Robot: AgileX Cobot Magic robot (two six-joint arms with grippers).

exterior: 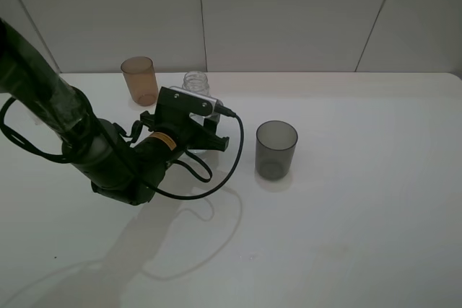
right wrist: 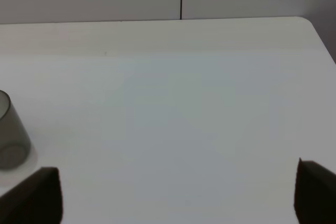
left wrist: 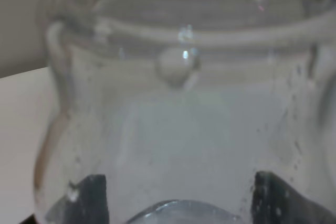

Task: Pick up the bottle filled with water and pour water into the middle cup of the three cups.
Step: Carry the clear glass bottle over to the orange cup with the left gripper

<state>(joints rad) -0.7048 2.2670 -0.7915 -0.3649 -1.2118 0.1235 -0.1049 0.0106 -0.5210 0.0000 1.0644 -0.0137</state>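
White surface [exterior: 361,214] is carrying the upright bottle [exterior: 195,81] near the amber cup [exterior: 139,79], its body sitting between the nearer left jaws, grip impossible to tell, while the right jaws are gaping open, well apart from it.

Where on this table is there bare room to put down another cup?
Widest free patch: the table right of the grey cup, out to its right edge. The front strip, nearer than the left arm and grey cup, is bare. Crowded: back left, where the amber cup, bottle and left gripper cluster.
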